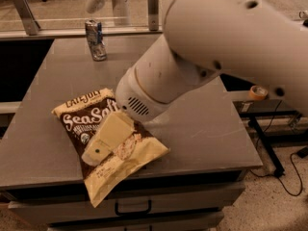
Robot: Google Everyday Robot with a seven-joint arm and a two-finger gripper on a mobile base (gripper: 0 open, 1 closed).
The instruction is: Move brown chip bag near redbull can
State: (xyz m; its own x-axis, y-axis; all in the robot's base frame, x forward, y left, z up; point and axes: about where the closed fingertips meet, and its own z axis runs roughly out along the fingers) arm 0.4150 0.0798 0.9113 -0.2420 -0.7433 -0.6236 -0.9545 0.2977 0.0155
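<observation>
The brown chip bag (91,129) lies flat near the table's front left, its cream end hanging over the front edge. The redbull can (96,40) stands upright at the table's back left, well apart from the bag. My gripper (98,148) reaches down from the big white arm and sits right over the middle of the bag, covering part of it. One cream finger (108,136) shows; the other is hidden behind it.
The grey table (207,124) has drawers below its front edge. A roll of tape (258,92) sits on a lower ledge to the right. Cables lie on the floor at the right. A railing runs behind the table.
</observation>
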